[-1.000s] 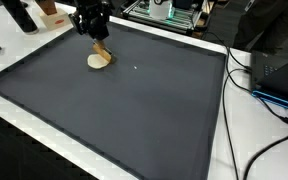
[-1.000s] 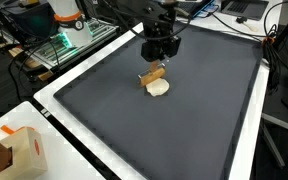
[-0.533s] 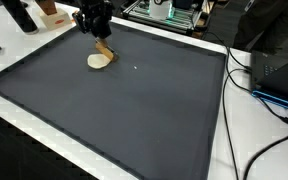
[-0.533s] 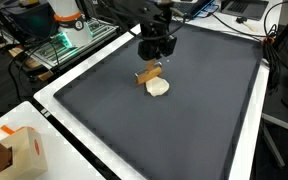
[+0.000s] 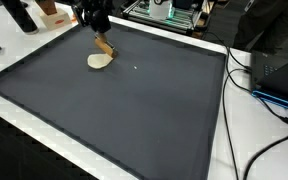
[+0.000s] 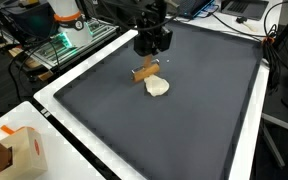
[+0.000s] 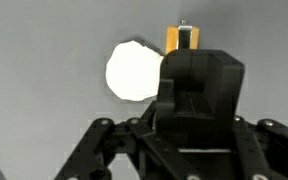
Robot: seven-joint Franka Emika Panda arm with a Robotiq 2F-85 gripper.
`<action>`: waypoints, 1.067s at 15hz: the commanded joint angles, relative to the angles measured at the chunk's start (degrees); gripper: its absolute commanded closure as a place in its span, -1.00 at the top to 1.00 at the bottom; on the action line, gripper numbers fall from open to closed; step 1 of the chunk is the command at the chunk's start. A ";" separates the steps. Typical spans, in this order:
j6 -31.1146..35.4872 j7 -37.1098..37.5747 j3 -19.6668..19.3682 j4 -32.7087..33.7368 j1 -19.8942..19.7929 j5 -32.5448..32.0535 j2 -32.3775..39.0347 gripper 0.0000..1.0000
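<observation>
Dark mat (image 5: 134,110); jaws hold wooden dough roller (image 6: 146,72) aloft near pale disc (image 6: 158,88).

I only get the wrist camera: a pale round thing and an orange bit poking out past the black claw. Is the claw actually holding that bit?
Observer: Yes. In both exterior views the gripper is shut on the upper end of a tilted wooden dough roller.
Operator: Is it resting on anything?
Observer: It seems not. It hangs just above the dark mat, beside the pale disc, which lies flat on the mat.
Operator: Anything else around that I can't see?
Observer: A cardboard box stands off the mat, well away from the gripper.
</observation>
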 commanded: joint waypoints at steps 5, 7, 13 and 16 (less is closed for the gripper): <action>-0.06 -1.00 -0.60 -3.95 -0.35 1.20 -6.56 -0.52; -0.83 0.23 -0.95 -3.74 -0.33 1.94 -7.48 -0.52; -5.70 12.05 -2.26 -1.72 -0.37 3.30 -9.43 -0.52; -9.34 22.37 -2.60 0.12 -0.42 2.17 -9.63 -0.52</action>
